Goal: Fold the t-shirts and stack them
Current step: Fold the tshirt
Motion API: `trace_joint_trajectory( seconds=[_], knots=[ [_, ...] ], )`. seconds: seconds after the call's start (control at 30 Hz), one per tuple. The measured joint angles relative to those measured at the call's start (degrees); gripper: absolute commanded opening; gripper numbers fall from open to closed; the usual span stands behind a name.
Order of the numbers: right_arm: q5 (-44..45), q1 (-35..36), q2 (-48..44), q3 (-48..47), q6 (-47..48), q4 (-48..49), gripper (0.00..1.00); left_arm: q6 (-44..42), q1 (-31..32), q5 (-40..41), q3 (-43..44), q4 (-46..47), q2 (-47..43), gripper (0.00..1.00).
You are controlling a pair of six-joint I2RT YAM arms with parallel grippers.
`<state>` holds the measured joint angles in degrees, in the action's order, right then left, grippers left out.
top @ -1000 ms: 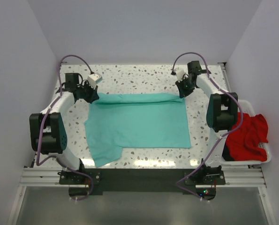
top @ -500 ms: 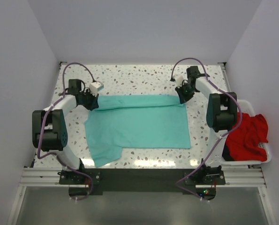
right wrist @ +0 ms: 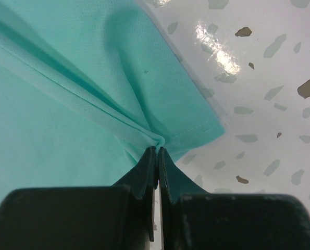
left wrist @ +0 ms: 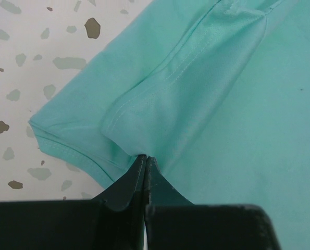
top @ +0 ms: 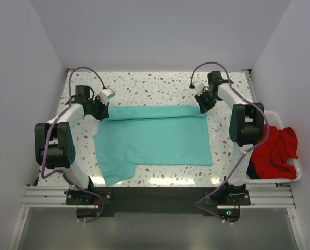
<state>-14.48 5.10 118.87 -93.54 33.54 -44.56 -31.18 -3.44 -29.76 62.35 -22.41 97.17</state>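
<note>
The teal-green t-shirt (top: 155, 136) lies spread on the speckled table, its far edge doubled over into a fold. My left gripper (top: 99, 111) is shut on the shirt's far left corner; in the left wrist view the fingertips (left wrist: 145, 159) pinch a fold of the teal fabric (left wrist: 196, 94). My right gripper (top: 202, 105) is shut on the far right corner; the right wrist view shows its tips (right wrist: 158, 150) pinching the hem of the shirt (right wrist: 92, 104). The red t-shirt (top: 275, 152) lies bunched in the white basket (top: 296, 175) at the right.
One sleeve of the teal shirt sticks out at the near left (top: 113, 171). The basket hangs off the table's right edge beside the right arm. Walls enclose the table on the left, back and right.
Both grippers have moved slightly toward the near side with the shirt's far edge, the left one also a little downward. The fold along the far edge lies flatter and straighter.
</note>
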Motion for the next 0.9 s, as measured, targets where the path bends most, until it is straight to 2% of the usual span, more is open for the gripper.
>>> trace_joint_trajectory(
  seconds=[0.17,0.27,0.4,0.5,0.67,0.83,0.9],
  knots=[
    [0.00,0.02,0.00,0.09,0.76,-0.96,0.00,-1.14,0.00,0.00,0.24,-1.11,-0.11,0.00],
    [0.00,0.02,-0.02,0.66,1.81,-1.40,0.05,-2.67,0.00,0.00,0.24,-2.47,-0.11,0.02],
    [0.35,0.02,-0.02,1.22,3.80,-3.26,0.24,-6.10,0.02,0.00,0.42,-6.23,-0.07,0.22],
    [1.53,0.00,-0.02,1.22,5.62,-4.85,0.32,-8.87,0.02,0.04,1.33,-9.84,0.11,0.30],
    [1.79,-0.02,-0.02,0.44,8.31,-9.16,0.39,-11.61,0.02,-0.48,4.02,-14.05,0.11,0.42],
    [1.18,-0.02,-0.02,-4.87,9.46,-14.47,0.40,-11.34,0.94,-1.33,9.05,-14.99,1.01,0.48],
    [0.63,-0.02,0.04,-7.13,9.42,-15.69,0.41,-10.82,2.05,-1.44,11.43,-14.86,2.47,0.56]
  ],
)
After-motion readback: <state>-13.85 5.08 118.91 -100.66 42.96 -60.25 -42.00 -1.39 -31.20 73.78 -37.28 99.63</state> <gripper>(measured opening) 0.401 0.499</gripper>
